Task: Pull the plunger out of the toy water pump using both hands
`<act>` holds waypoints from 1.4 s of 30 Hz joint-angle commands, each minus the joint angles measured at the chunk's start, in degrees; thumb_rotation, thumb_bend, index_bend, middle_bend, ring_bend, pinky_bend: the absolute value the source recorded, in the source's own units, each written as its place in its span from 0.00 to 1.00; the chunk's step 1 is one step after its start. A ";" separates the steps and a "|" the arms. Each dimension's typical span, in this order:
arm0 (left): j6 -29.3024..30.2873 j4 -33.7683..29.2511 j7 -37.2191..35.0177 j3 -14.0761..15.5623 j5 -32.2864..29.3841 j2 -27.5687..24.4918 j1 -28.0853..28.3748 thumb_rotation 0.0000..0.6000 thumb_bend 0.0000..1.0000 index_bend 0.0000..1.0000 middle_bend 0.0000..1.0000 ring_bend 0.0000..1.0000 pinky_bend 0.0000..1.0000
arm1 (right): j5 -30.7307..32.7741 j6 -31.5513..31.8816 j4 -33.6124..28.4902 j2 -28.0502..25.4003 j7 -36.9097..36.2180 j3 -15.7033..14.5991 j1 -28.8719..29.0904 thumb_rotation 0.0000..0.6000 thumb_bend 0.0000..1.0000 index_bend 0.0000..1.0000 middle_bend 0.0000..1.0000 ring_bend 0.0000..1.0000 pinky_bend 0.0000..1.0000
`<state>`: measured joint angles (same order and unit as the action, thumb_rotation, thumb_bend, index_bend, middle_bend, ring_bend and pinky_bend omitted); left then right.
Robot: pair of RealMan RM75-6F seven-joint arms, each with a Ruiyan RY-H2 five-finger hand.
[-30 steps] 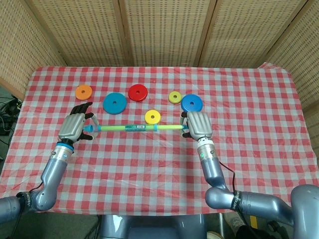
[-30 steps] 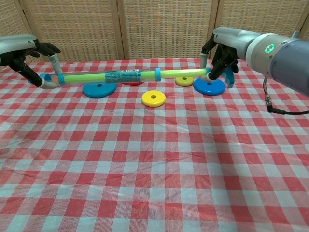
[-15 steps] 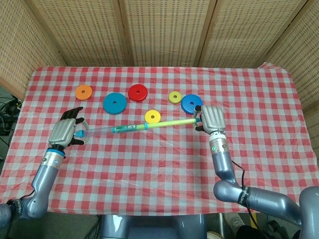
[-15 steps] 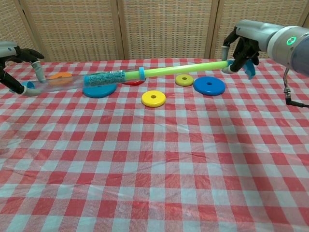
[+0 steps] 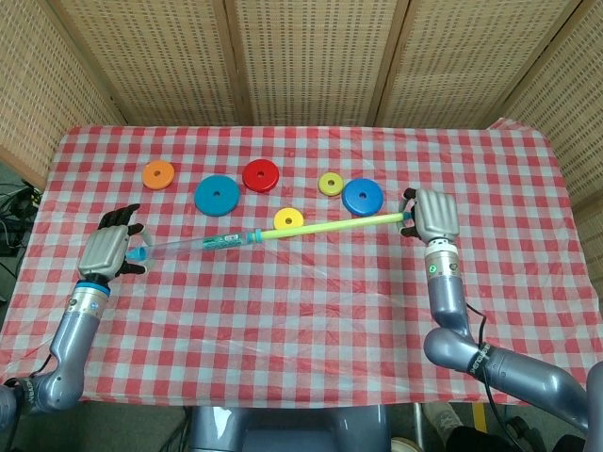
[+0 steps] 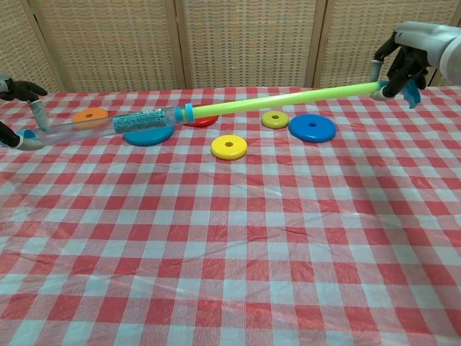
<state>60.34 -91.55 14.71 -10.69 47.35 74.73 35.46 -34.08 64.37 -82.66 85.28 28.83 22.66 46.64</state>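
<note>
The toy water pump is held above the table between both hands. Its clear barrel [image 5: 193, 246] [image 6: 108, 122] has a teal label and a blue collar. My left hand [image 5: 106, 251] [image 6: 16, 114] grips the barrel's left end. A long yellow-green plunger rod [image 5: 330, 226] [image 6: 281, 99] sticks far out of the barrel, rising to the right. My right hand [image 5: 433, 214] [image 6: 407, 52] grips the rod's end. In the chest view the left hand is cut by the frame's left edge.
Flat discs lie on the red checked cloth [image 5: 311, 311] behind the pump: orange [image 5: 158, 173], large blue [image 5: 217, 195], red [image 5: 260, 175], yellow [image 5: 288, 220], small yellow [image 5: 330, 183] and blue [image 5: 362, 196]. Wicker screens stand behind the table.
Both hands have moved apart, left going left and right going right and up. The rod has slid far out of the barrel, and the pump now slants.
</note>
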 commanded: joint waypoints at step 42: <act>9.24 -5.94 3.41 3.41 11.56 -0.90 -2.19 1.00 0.28 0.11 0.00 0.00 0.00 | -11.24 1.81 -3.21 -7.20 -8.95 -6.35 -9.62 1.00 0.25 0.22 0.01 0.00 0.00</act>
<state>62.95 -96.82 18.90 -10.03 51.44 74.82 37.17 -34.24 62.26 -83.17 79.75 25.56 19.13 40.60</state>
